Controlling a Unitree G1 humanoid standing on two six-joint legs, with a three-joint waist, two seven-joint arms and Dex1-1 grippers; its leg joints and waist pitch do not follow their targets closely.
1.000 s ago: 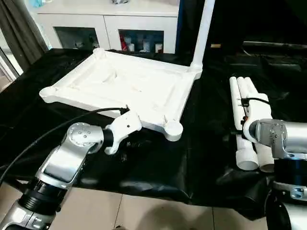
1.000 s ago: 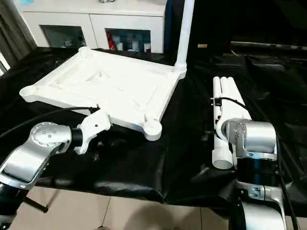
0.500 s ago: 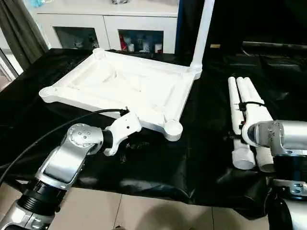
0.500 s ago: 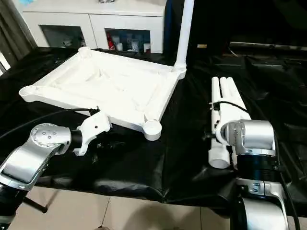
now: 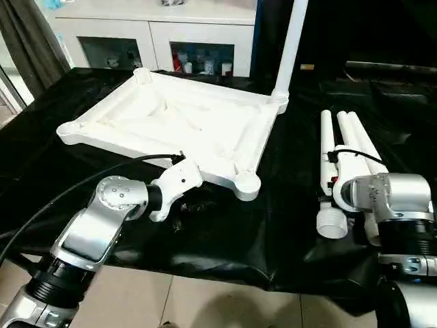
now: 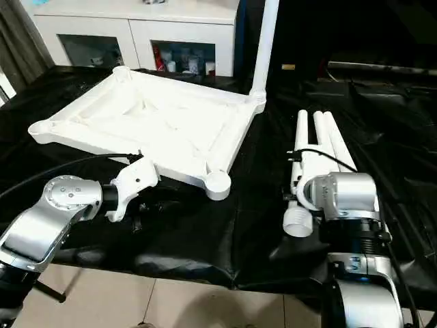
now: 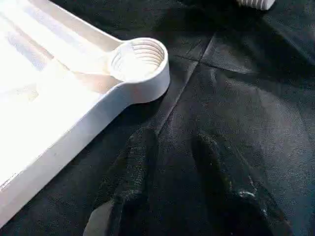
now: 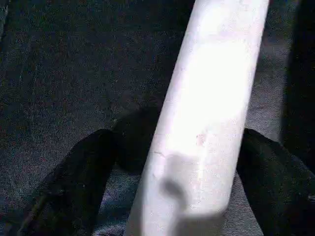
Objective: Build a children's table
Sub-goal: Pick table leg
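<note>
The white tabletop (image 5: 184, 123) lies underside up on the black-covered table. One white leg (image 5: 290, 48) stands upright in its far right corner socket. My left gripper (image 7: 174, 142) is held partly open above the cloth just short of the near right socket (image 7: 139, 59), nothing between its fingers. On the right lie three legs. My right gripper (image 8: 182, 147) is shut on the leftmost leg (image 5: 326, 164), whose threaded end (image 5: 332, 224) angles away from the other two legs (image 5: 355, 140).
A white cabinet with glass doors (image 5: 150, 34) stands behind the table. The black cloth (image 5: 225, 239) hangs over the table's front edge above the tiled floor (image 5: 205, 301). A black cable (image 5: 82, 184) runs along my left forearm.
My right gripper has swung the near end of its leg to the left, apart from the other two legs. The left arm has stayed put.
</note>
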